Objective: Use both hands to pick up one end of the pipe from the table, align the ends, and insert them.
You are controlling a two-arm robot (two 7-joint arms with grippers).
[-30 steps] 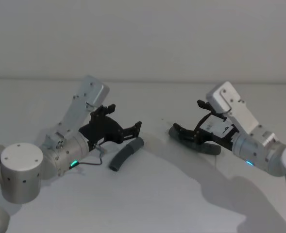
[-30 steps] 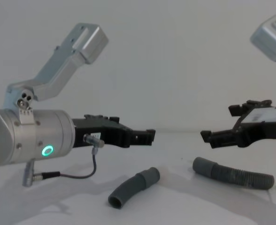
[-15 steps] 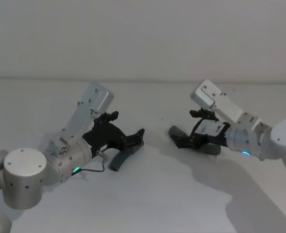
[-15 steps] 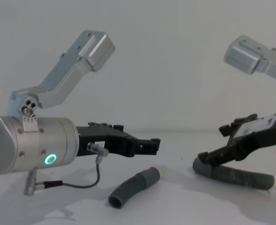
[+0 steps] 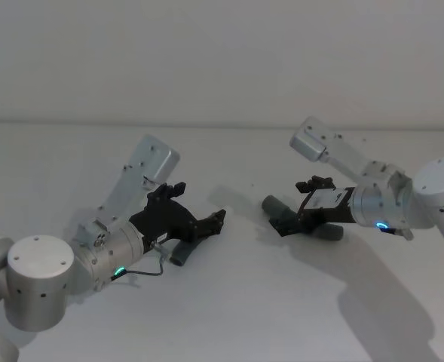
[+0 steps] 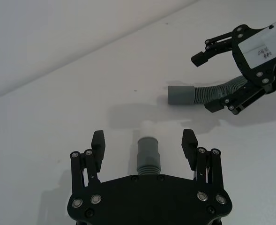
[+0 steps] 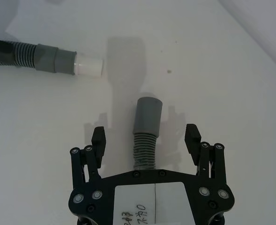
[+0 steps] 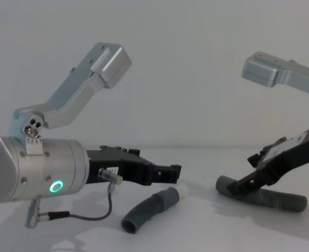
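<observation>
The left black 2-finger tool [image 6: 144,139] hangs low, fingers spread either side of the short curved dark grey ribbed hose [image 8: 146,212], just behind its smooth cuff with the narrower white tip [image 7: 88,67]. Across the matt white counter [image 5: 244,317], the right tool [image 7: 145,135] straddles the longer corrugated grey hose [image 8: 277,199] behind its plain grey cuff [image 7: 147,115], fingers likewise apart. Both hoses lie flat on the counter, cuffs apart and not yet in line. Gripping behind the cuffs would likely leave both ends free to align and insert.

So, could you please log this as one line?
left gripper open over short hose | right gripper open straddling long hose | unjoined
</observation>
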